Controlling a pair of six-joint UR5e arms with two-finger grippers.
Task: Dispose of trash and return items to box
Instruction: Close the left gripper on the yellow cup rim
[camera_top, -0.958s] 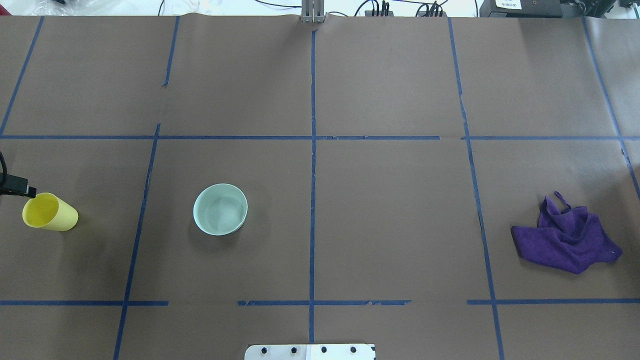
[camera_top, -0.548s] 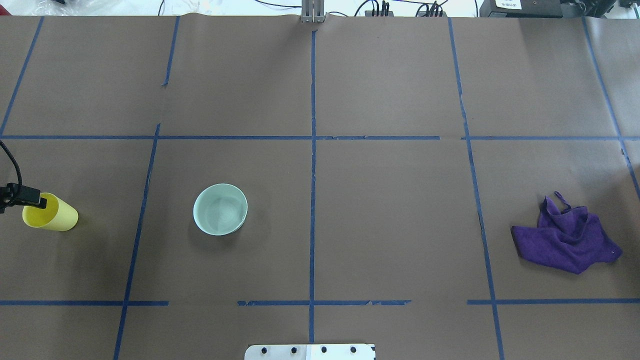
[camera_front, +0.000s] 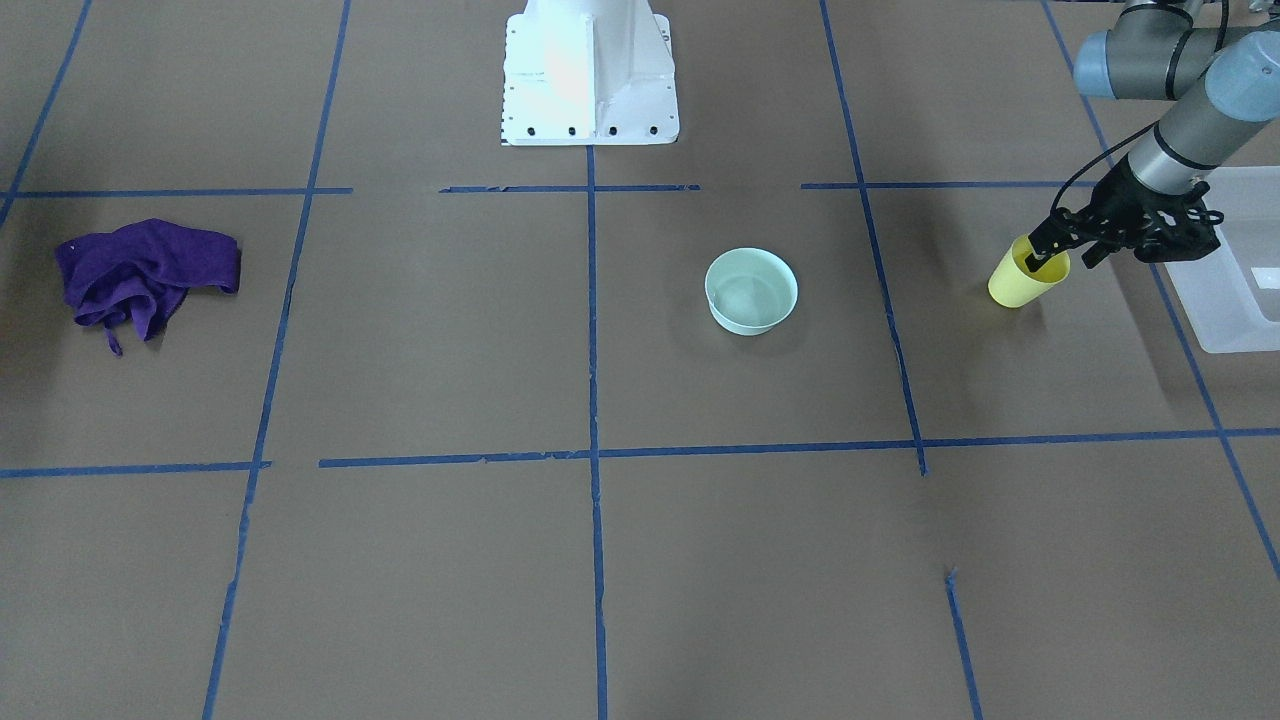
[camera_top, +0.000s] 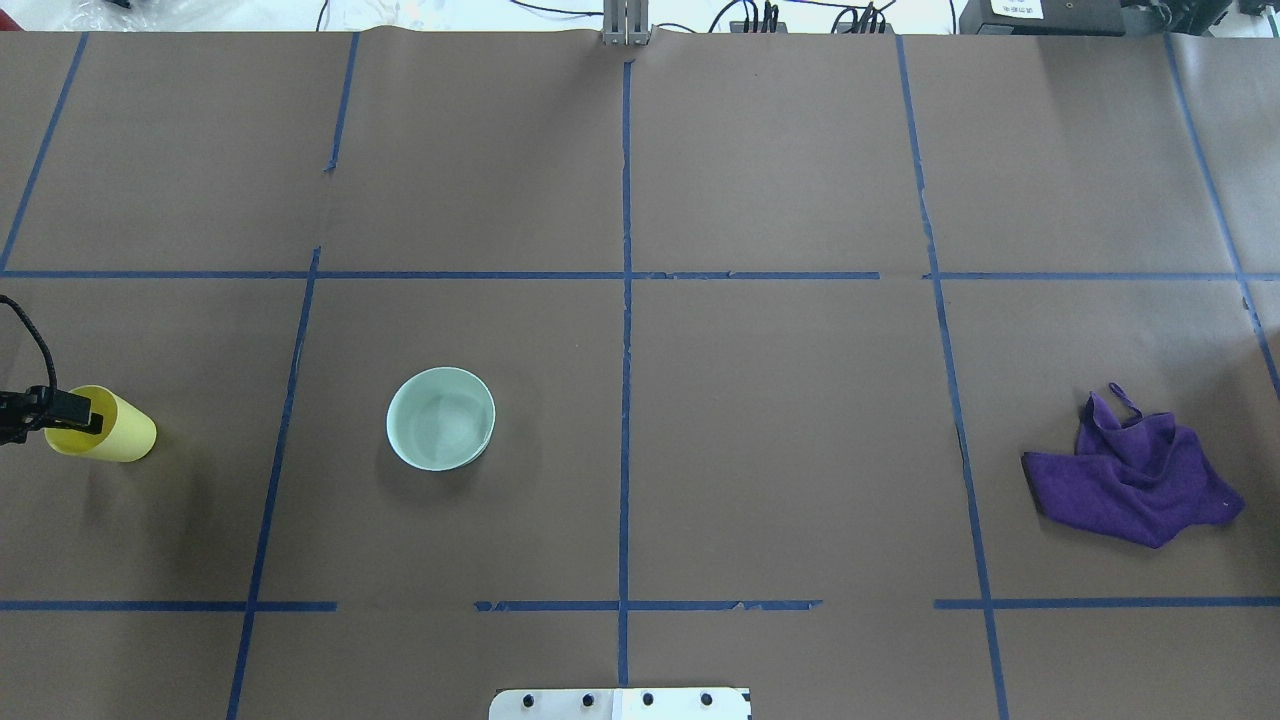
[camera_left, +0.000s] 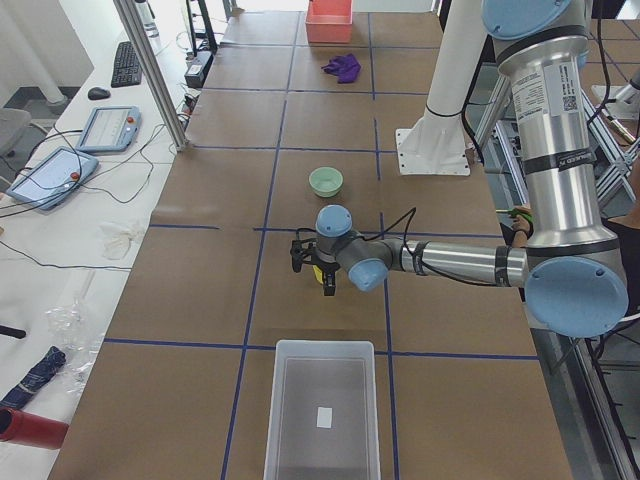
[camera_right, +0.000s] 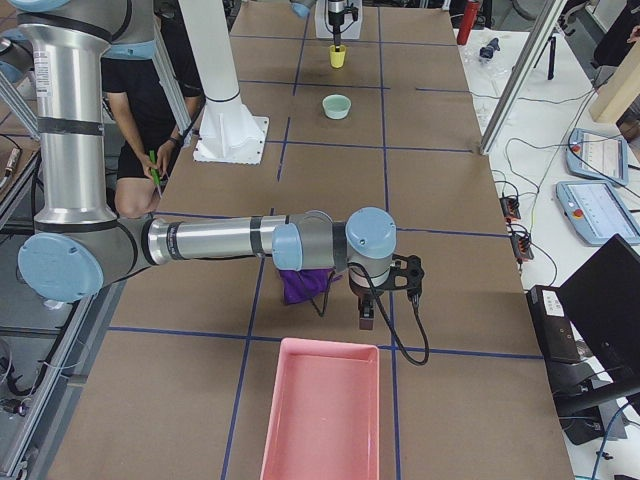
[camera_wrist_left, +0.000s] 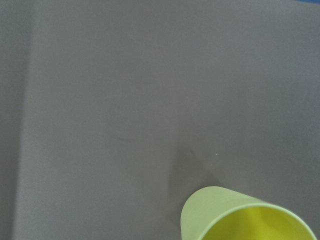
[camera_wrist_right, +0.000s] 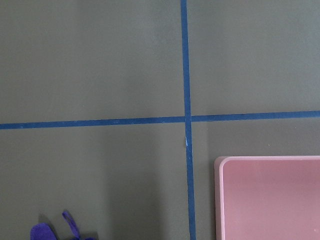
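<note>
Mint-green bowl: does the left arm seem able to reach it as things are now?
Probably yes. Nothing stands between the bowl and the left gripper, which is at the yellow cup, one finger inside its rim. It would need to leave the cup first.

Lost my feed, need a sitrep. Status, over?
Left gripper open, one finger inside cup. Right gripper by cloth, open. Cup and bowl on table, not in box. Nothing between cup and box.
</note>
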